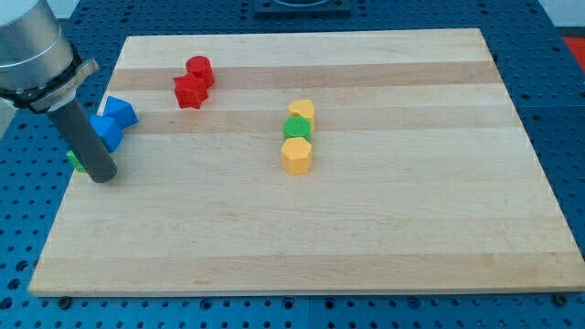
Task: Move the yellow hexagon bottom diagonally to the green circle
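Note:
The yellow hexagon (297, 155) lies near the board's middle, touching the green circle (298, 128) just above it. A second yellow block (303, 111), heart-like in shape, touches the green circle from above, so the three form a short column. My tip (102, 175) rests on the board at the far left, well away from the hexagon, right beside a small green block (76, 161) that the rod partly hides.
Two blue blocks (112, 123) sit just above my tip at the left edge. Two red blocks (194, 82) sit at the upper left. The wooden board (366, 238) lies on a blue perforated table.

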